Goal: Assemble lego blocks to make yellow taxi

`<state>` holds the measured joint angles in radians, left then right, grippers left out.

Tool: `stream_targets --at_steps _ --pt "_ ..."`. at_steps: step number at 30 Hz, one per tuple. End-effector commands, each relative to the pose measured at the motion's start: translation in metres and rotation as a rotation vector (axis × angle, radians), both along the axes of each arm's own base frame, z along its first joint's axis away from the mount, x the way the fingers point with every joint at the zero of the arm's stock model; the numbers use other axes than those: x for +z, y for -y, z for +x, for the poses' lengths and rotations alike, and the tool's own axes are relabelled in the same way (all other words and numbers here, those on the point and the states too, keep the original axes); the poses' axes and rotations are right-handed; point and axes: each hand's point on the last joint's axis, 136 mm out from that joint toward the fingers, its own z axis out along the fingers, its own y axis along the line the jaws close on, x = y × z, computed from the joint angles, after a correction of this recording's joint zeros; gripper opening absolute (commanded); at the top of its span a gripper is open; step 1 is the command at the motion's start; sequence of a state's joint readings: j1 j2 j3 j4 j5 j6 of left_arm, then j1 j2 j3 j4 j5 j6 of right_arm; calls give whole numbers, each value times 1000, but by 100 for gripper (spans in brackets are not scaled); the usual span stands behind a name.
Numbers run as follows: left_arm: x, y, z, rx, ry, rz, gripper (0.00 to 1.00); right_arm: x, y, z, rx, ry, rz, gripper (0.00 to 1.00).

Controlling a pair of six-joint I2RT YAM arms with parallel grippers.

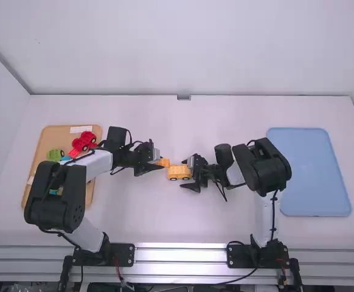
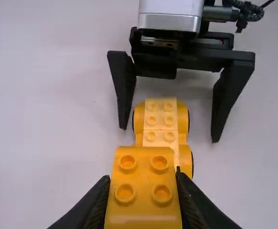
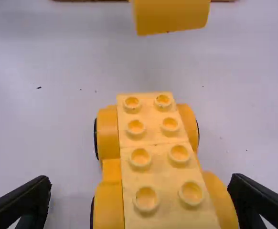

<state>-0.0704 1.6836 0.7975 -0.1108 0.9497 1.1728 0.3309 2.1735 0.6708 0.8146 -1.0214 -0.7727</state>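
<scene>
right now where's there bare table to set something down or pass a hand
Bare: the far table, between wooden tray and blue tray; the near middle, between wheeled base and metal rail. Crowded: around that base, between left gripper and right gripper.

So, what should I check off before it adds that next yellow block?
1. Left tool holds the block: ok, shut on it.
2. Block's bumps face up: ok.
3. Yellow car base sits wheels-down on the table: ok.
4. Right tool steadies the base: not ok, open around it.
5. Block lined up above the base: not ok, it's off one end.
6. Grip strong enough for pressing: cannot tell.
</scene>
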Motion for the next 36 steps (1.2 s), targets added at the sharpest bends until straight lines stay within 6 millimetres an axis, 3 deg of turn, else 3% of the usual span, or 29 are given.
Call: stream_targets --at_steps 1,11,18,24,29,36 --pt "3 6 -6 -24 -13 -36 34 -5 -4 5 -11 -4 -24 98" --pt "1 10 -11 -38 -42 -54 28 -5 -7 6 28 27 -33 95" --pt "-8 37 -30 -130 -6 -57 16 -5 -7 8 40 66 -35 89" --pt "-6 46 -24 -71 -9 -110 11 -1 -9 12 43 68 -25 88" --pt "-5 45 -21 -26 -7 -144 12 7 -13 11 71 71 10 73" --pt "-8 46 -30 -44 -27 -162 9 1 -12 8 101 73 -18 54"
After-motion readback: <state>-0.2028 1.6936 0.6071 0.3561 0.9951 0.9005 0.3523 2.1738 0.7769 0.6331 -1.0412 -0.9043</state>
